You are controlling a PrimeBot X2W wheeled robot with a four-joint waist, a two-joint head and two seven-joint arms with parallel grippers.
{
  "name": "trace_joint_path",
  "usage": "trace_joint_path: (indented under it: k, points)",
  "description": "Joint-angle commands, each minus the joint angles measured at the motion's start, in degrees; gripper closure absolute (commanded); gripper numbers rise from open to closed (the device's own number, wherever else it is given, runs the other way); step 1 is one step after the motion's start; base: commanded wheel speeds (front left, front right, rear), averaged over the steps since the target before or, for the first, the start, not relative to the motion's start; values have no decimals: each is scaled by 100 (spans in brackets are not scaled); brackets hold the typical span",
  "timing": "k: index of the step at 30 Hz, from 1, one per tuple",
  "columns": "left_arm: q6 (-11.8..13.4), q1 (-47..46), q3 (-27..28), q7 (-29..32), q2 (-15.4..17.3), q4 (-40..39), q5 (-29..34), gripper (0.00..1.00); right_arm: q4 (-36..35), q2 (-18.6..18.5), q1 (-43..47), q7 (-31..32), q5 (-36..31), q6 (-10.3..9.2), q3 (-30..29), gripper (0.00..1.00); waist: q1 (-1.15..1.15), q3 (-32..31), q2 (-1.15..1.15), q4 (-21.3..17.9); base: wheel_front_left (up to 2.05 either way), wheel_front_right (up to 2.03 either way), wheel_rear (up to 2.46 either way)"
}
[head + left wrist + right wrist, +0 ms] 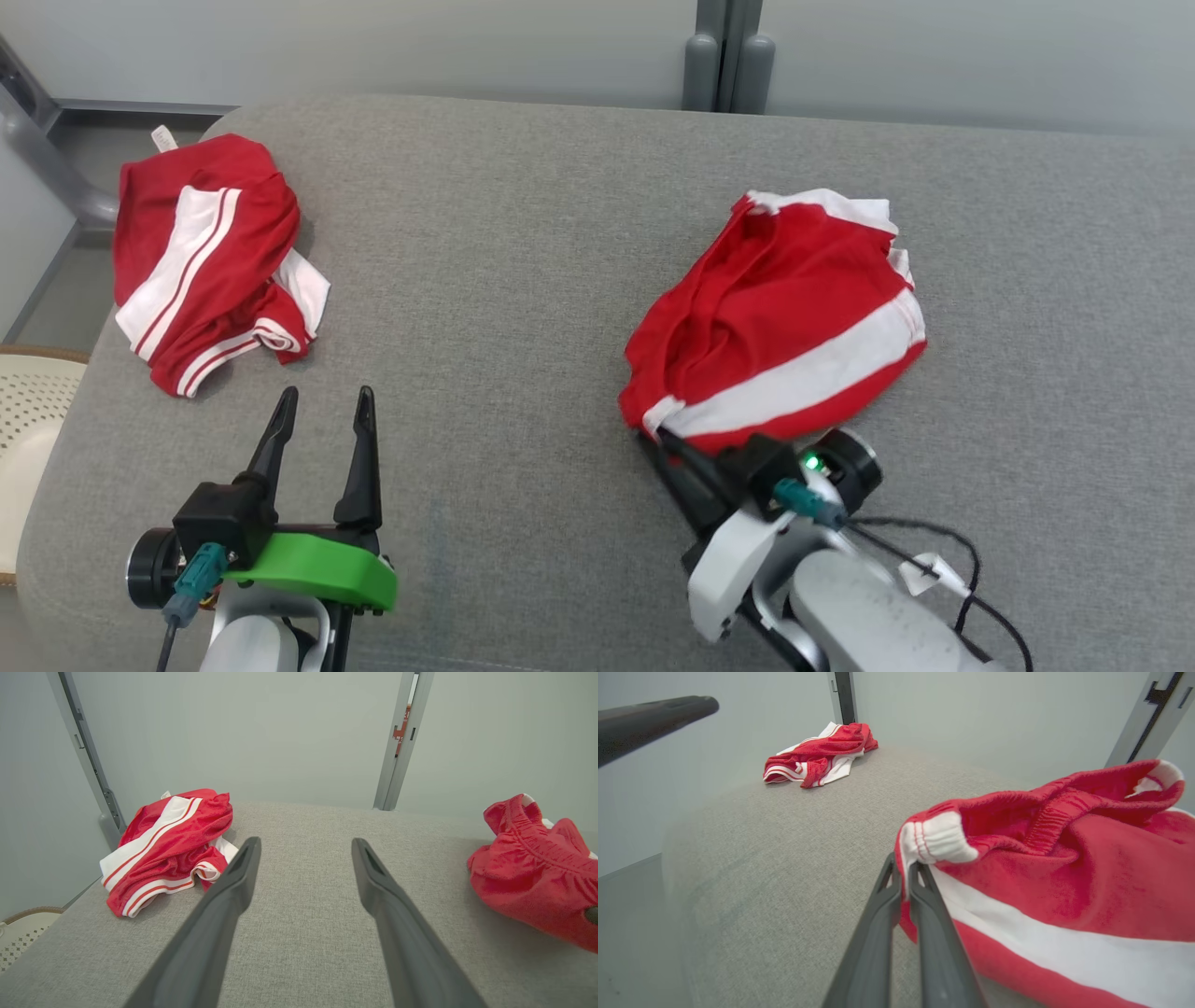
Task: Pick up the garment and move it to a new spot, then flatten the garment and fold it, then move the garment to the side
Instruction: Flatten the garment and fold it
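Desk point(523, 280), covered in grey fabric, carries two red-and-white garments, well apart. The garment point(784, 317) under work lies crumpled on the robot's right half of the desk, with a broad white stripe across its near side and an elastic waistband bunched at the top. The second garment point(205, 261) lies in a heap at the far left corner, untouched by either arm.

Task progress, as judged: only the first step is under way. The garment is gripped and its held edge is raised off the desk. Relocation, flattening, folding and the final move to the side all remain.

The right gripper point(903, 872) sits at the near-left edge of the garment. Its fingers point(878, 924) are pressed together and clamp a thin fold of the white stripe just below the white cuff point(936, 840). The grip takes in only the edge, so the bulk of the cloth is likely to hang free on further lifting.

The left gripper point(325, 397) hovers over bare desk between the two garments. Its fingers point(233, 886) stand wide apart, hold nothing and touch no cloth.
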Motion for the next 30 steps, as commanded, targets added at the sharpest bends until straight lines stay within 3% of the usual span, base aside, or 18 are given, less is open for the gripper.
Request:
trace_joint_path:
  k: [1,7,8,9,10,15,24,30]
  points:
    - [-27,46,1,-4,-22,18,33,0,83,24,102,-16,96,-4,232,100,0,-15,0,94,0,0,0]
    - [-44,68,-2,-5,-64,57,55,0,498,151,116,-17,592,-4,1282,100,0,-10,0,252,0,0,0]
    - [-45,70,-1,-4,-70,60,61,0,560,169,87,-16,685,-4,1368,75,0,-9,0,265,0,0,0]
    - [-42,76,4,-5,-74,62,67,0,596,180,59,-16,740,-4,1422,11,0,-11,0,271,0,0,0]
    - [-37,84,13,-5,-79,60,72,0,605,195,30,-16,826,-4,1456,0,0,-13,0,270,0,0,0]
    - [15,141,101,-5,-64,38,97,0,390,139,-75,-17,857,-4,1107,0,0,-56,0,137,0,0,0]
    - [39,198,196,-5,-83,-36,138,0,-163,-548,142,-17,484,-4,-367,0,0,-134,0,-165,0,0,0]
    - [3,161,193,-4,-98,-82,170,0,29,-840,164,-17,267,-3,-1136,0,0,-65,0,-184,0,0,0]
